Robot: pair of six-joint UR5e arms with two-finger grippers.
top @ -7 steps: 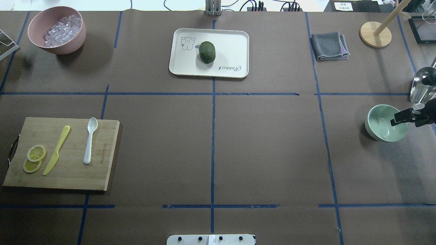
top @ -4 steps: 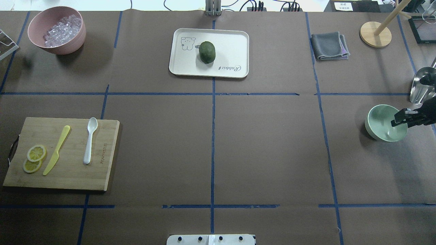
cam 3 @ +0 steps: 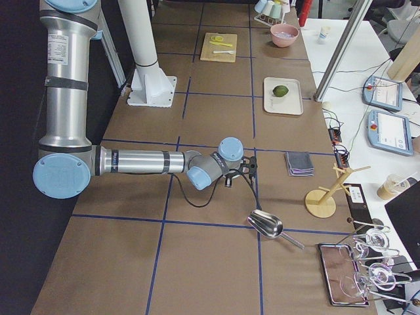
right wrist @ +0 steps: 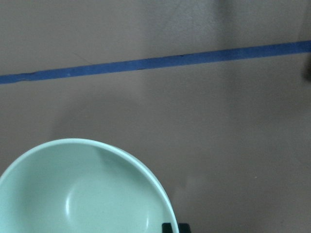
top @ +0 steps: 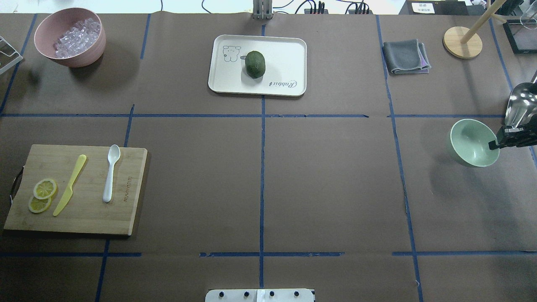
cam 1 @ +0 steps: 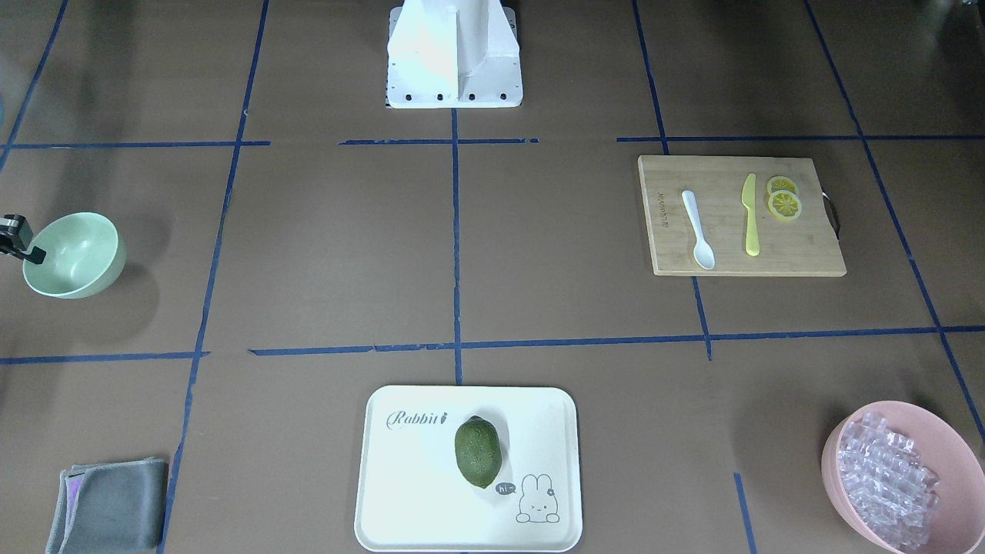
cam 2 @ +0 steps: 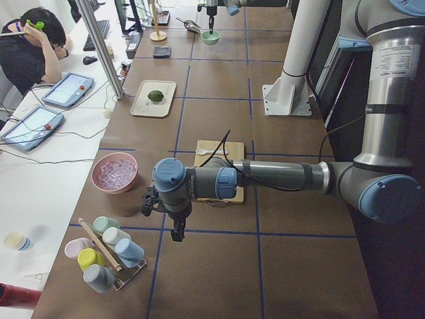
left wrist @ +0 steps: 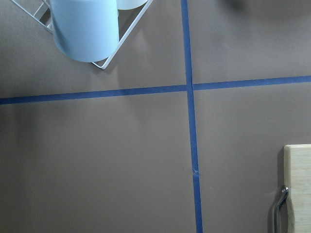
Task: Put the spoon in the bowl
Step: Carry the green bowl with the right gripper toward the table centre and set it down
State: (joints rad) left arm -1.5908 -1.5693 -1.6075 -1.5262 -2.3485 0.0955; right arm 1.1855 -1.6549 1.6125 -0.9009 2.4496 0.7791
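The white spoon [top: 111, 172] lies on a wooden cutting board [top: 84, 218] at the table's left, beside a yellow knife [top: 69, 185]; it also shows in the front view [cam 1: 699, 231]. The mint-green bowl [top: 472, 142] is at the far right, tilted, its shadow apart from it on the table. My right gripper [top: 496, 144] is shut on the bowl's right rim; in the right wrist view the bowl [right wrist: 82, 194] fills the lower left. My left gripper [cam 2: 176, 229] shows only in the exterior left view, near the table's left end; I cannot tell its state.
Two lemon slices [top: 42, 195] lie on the board. A pink bowl of ice [top: 69, 37] stands far left, a white tray [top: 285, 54] with a green fruit [top: 255, 63] at centre back, a grey cloth [top: 406, 56], a metal scoop [top: 520, 107], and a cup rack [left wrist: 82, 29].
The bowl has risen and shifted toward the table's far side, held at its rim by my right gripper. The spoon has not moved.
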